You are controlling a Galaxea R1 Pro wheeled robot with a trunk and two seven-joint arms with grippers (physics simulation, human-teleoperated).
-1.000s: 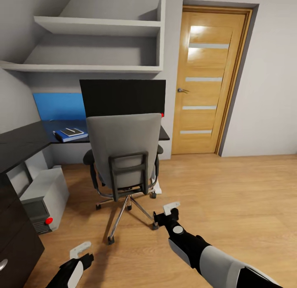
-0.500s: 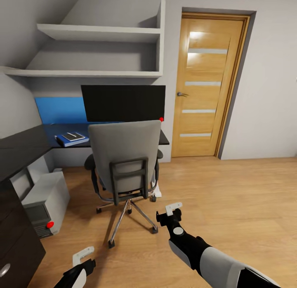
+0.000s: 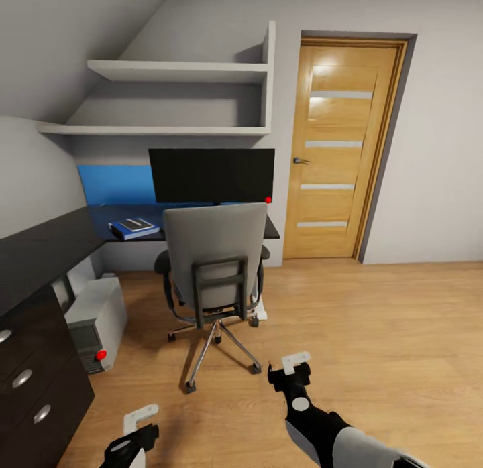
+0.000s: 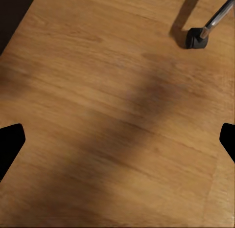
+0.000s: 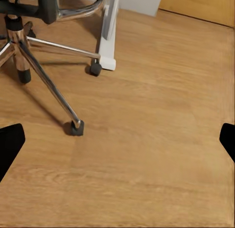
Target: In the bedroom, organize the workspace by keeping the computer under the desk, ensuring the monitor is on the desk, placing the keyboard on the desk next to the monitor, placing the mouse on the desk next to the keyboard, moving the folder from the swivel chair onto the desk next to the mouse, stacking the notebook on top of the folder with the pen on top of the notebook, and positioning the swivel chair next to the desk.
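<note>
The grey swivel chair [image 3: 213,257] stands at the black desk [image 3: 40,243], its back toward me. Behind it the black monitor [image 3: 211,175] stands on the desktop. To the left of the monitor lies the blue folder [image 3: 129,232] with the grey notebook [image 3: 139,223] on top; the pen is too small to make out. The grey computer [image 3: 97,320] sits on the floor under the desk. Keyboard and mouse are hidden behind the chair's back. My left gripper [image 3: 139,420] [image 4: 117,145] and right gripper [image 3: 295,364] [image 5: 117,145] hang open over the wood floor, short of the chair's base [image 5: 44,66].
A black drawer unit [image 3: 30,394] with silver knobs stands at the near left. A wooden door [image 3: 342,146] is shut at the back right. Grey wall shelves [image 3: 174,99] hang above the desk. A white desk leg [image 5: 108,30] stands beside the chair's castors [image 4: 198,38].
The whole view has shifted: the camera has backed away and turned, so chair and desk look smaller and the drawer knobs have come into view. Both grippers stay open.
</note>
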